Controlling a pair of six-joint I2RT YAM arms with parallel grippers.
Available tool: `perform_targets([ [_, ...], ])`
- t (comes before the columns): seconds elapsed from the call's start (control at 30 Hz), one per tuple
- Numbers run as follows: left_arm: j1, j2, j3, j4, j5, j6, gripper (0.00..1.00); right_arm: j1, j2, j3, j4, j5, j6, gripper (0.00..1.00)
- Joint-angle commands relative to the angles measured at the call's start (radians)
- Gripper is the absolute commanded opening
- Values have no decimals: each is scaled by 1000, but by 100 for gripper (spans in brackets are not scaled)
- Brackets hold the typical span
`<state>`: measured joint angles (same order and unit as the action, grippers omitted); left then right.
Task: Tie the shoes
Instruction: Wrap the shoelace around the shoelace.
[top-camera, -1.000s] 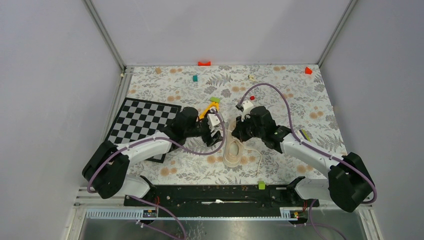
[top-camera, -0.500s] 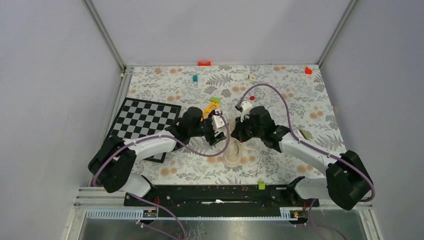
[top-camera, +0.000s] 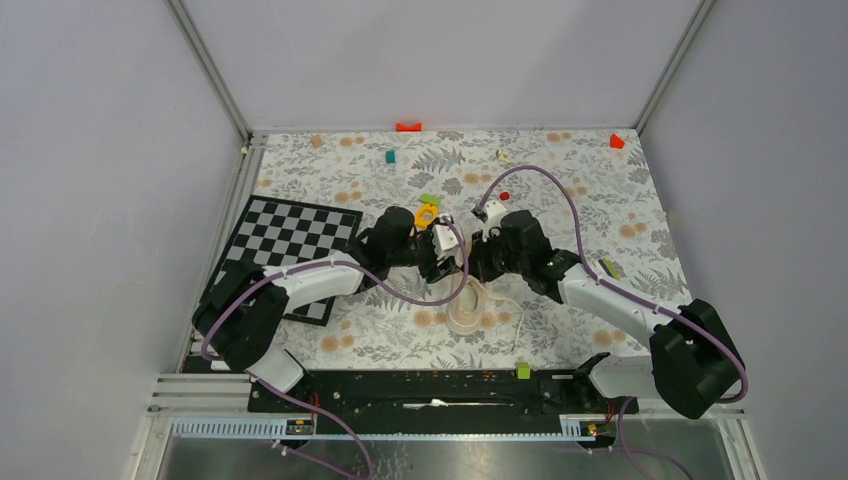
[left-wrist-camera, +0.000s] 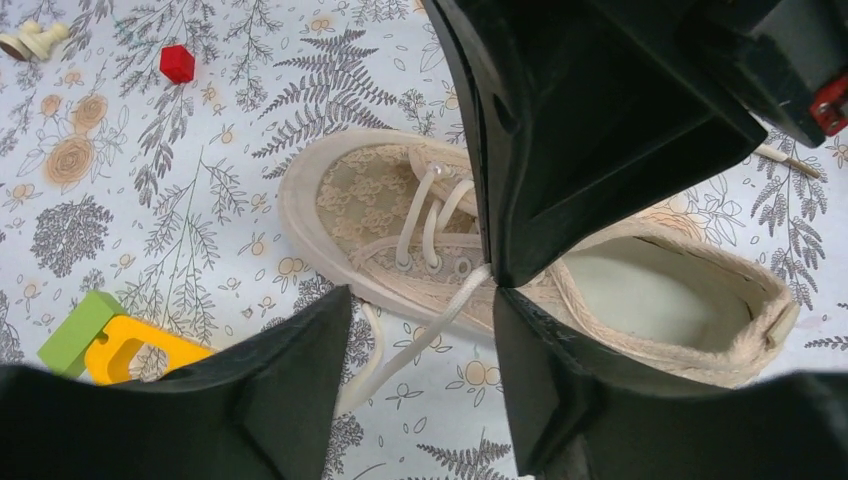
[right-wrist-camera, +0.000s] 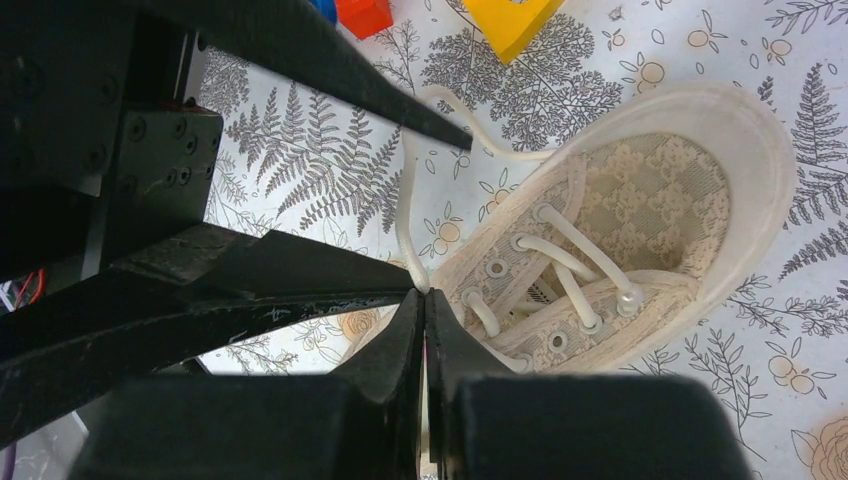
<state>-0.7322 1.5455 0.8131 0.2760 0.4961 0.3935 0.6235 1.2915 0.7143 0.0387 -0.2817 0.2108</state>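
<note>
Overhead view gives you even, diffuse light; shadows under arms (top-camera: 310, 285) soft and faint. Left wrist view bright: sneaker (left-wrist-camera: 380, 200) sharp, left gripper (left-wrist-camera: 420, 300) along bottom edge soft-edged, near-featureless black. Right wrist view: lace (right-wrist-camera: 404, 200) and sneaker weave crisp at right; right gripper (right-wrist-camera: 425, 305) at bottom centre underexposed, your detail lost in black, slightly blurred.

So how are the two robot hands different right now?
The left gripper is open; the right gripper is shut tight. The right gripper pinches the lace; the left gripper holds nothing, and the lace just runs between its fingers. Both are black and sit close over the shoe.
</note>
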Motion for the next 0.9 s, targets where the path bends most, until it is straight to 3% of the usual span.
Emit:
perform_targets([
  [0.0, -6, 16, 56, 19, 69, -1, 53, -11, -2, 0, 41, -31, 13, 0],
  [0.2, -4, 1, 40, 34, 120, -65, 0, -32, -8, -5, 40, -41, 35, 0],
  [0.47, -3, -18, 0, 57, 150, -137, 0, -41, -35, -4, 21, -42, 40, 0],
  [0.6, -3, -39, -20, 64, 153, -172, 0, -42, -41, 6, -6, -18, 36, 14],
  [0.87, -4, -33, -45, 120, 154, -230, 0, -45, 9, 83, -108, -33, -7, 20],
])
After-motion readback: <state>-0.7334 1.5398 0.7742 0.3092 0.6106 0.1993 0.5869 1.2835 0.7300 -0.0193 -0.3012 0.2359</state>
